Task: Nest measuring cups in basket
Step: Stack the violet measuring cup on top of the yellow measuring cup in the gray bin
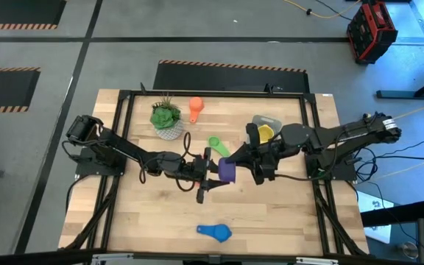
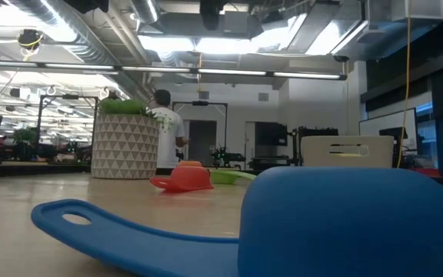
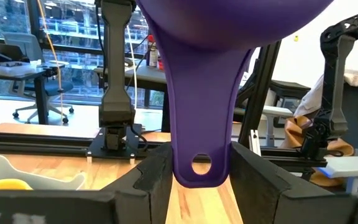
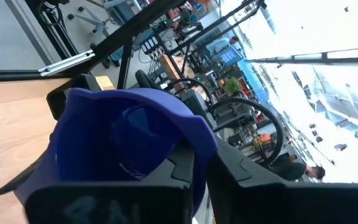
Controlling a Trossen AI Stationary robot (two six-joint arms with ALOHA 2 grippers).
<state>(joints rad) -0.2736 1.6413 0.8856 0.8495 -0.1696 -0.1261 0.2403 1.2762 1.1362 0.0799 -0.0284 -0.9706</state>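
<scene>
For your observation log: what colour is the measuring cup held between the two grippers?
Purple. The measuring cup shows best in the left wrist view.

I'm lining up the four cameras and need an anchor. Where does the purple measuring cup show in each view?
High view: purple measuring cup at table centre, between both grippers.
Low view: not in it; the blue cup fills the foreground.
Left wrist view: its handle hangs between the left gripper fingers.
Right wrist view: its bowl is pinched by the right gripper.
Shared landmark: the wooden table.
</scene>
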